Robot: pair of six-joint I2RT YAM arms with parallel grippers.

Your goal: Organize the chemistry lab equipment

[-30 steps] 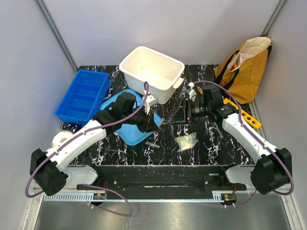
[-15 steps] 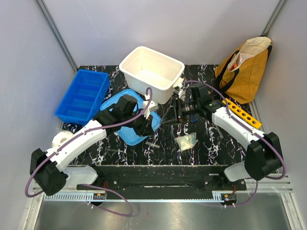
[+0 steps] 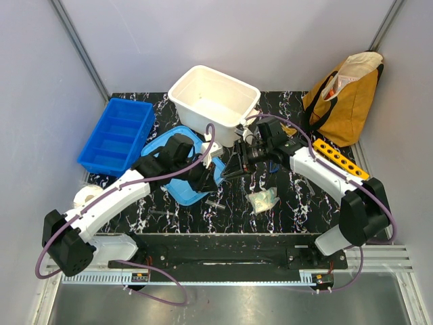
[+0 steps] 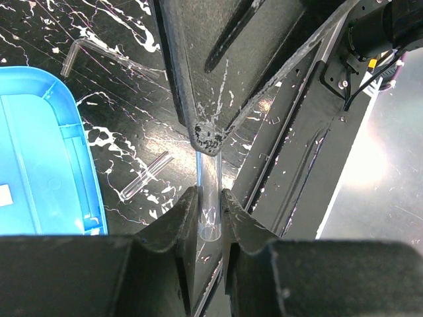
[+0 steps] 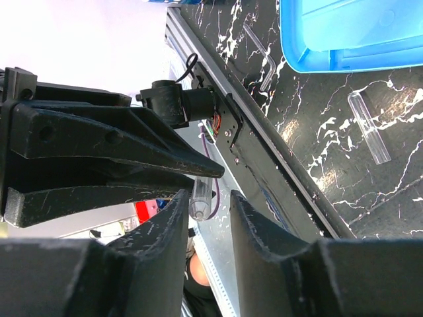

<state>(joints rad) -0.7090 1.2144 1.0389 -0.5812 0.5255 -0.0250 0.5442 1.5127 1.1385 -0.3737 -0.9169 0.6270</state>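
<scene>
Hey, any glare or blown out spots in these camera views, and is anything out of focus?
Top external: evenly lit and sharp. Left wrist: the surface at far right is blown out to white, and the left fingers look soft. Right wrist: the upper-left background is washed out, and the right fingers are blurred.
</scene>
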